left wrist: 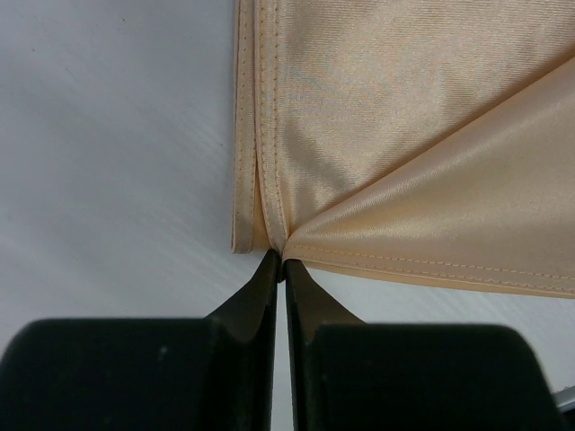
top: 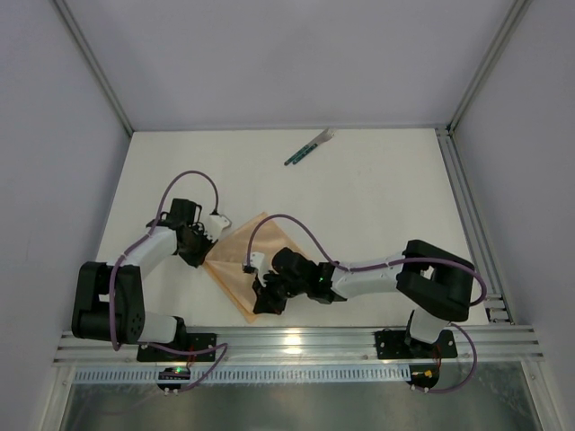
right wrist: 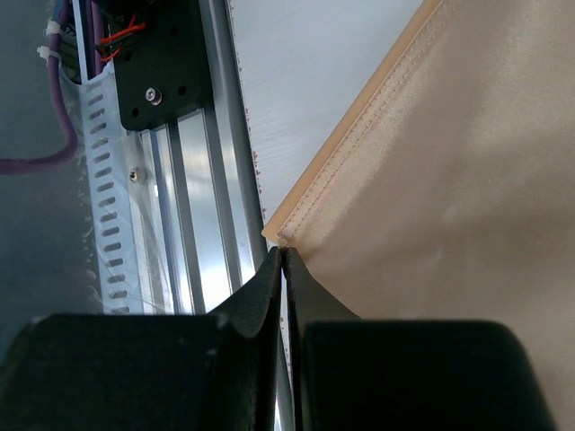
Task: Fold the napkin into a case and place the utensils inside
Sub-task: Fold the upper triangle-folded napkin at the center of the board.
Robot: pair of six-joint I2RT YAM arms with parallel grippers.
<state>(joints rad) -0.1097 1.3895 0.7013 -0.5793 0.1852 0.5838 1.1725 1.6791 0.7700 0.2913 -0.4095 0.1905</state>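
Observation:
The peach-tan napkin (top: 248, 259) lies folded near the table's front, between the two arms. My left gripper (top: 203, 255) is shut on the napkin's left corner; in the left wrist view the fingertips (left wrist: 281, 262) pinch the hem where two layers (left wrist: 377, 153) meet. My right gripper (top: 260, 305) is shut on the napkin's near corner (right wrist: 286, 235), held just inside the front rail. The utensils (top: 309, 148), dark green handles with pale ends, lie together at the table's far side, well away from both grippers.
The aluminium rail (top: 296, 346) and cable chain (right wrist: 106, 206) run along the table's front edge, just in front of the right gripper. Frame posts and grey walls (top: 54, 135) close in the white table (top: 377, 206) on three sides.

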